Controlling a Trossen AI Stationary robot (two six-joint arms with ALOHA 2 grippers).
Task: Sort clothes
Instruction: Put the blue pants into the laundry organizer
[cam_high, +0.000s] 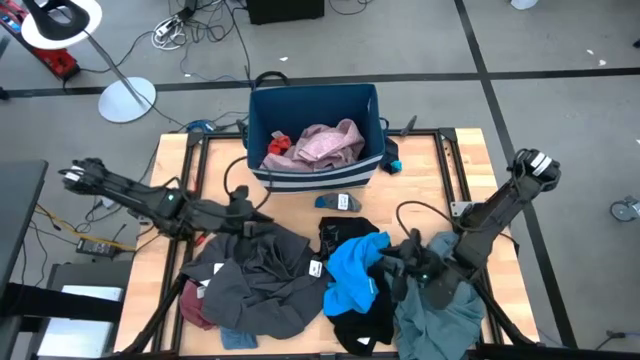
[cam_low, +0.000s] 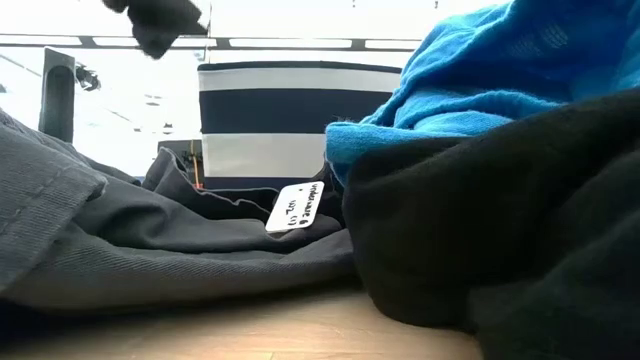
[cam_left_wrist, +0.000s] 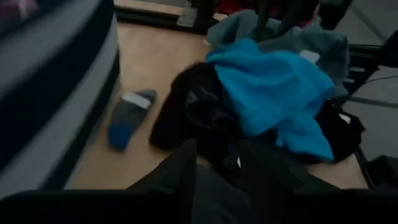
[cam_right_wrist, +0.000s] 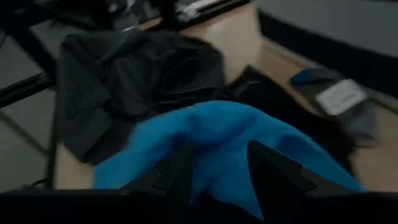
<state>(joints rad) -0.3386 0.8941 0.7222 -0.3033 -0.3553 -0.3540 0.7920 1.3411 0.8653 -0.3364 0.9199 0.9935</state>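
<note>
The clothes lie heaped on the near half of the table: a dark grey garment (cam_high: 265, 270), a bright blue one (cam_high: 355, 268) on top of a black one (cam_high: 360, 325), a teal-grey one (cam_high: 440, 315) and a maroon piece (cam_high: 195, 305). A small blue-grey sock (cam_high: 338, 202) lies by itself in front of the bin. My left gripper (cam_left_wrist: 217, 165) is open above the dark grey garment's far edge (cam_high: 258, 222). My right gripper (cam_right_wrist: 217, 165) is open at the bright blue garment's right side (cam_high: 392, 262), and blue cloth shows between its fingers. My right gripper comes at the bright blue garment (cam_right_wrist: 217, 130) slanting down from the table's right. Whether its fingers touch the raised blue cloth, I cannot tell.
A navy bin with white stripes (cam_high: 315, 100) stands at the table's far middle, with a pink garment (cam_high: 325, 143) and a red piece (cam_high: 278, 147) inside. A small teal piece (cam_high: 390, 160) lies by its right wall. Bare wood (cam_high: 440, 190) shows right of the sock.
</note>
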